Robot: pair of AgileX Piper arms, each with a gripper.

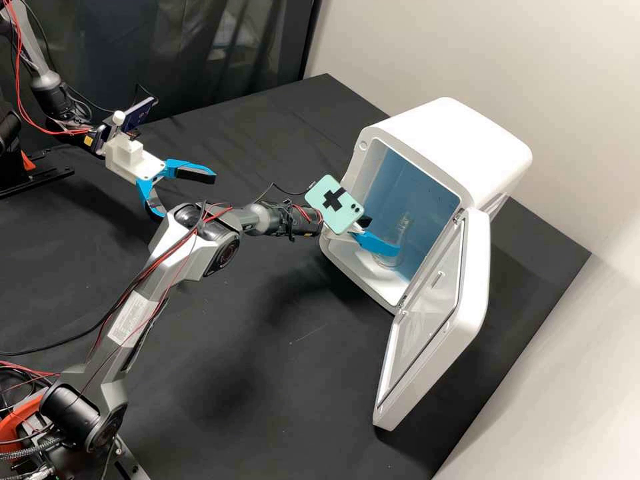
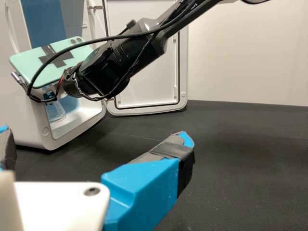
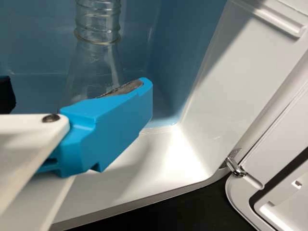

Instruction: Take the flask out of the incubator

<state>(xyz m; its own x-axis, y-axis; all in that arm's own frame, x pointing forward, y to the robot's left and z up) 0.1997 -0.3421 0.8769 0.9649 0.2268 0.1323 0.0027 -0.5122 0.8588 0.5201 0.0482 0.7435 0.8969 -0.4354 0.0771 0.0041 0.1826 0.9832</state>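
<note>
The black worktop (image 1: 280, 373) carries a white incubator (image 1: 453, 143) near its far right corner. Its door (image 1: 433, 320) hangs wide open toward the viewer and shows a blue interior. The right arm (image 1: 200, 247) stretches across the worktop into the opening, with a mint-green phone (image 1: 335, 203) strapped on its wrist. The right end effector (image 1: 381, 245) sits low inside the chamber, released, with its jaws apart. The left end effector (image 1: 187, 195) hovers well back from the incubator over the worktop, also released with jaws spread. The clear glass flask (image 3: 96, 57) stands upright on the incubator floor, just beyond the right end effector.
</note>
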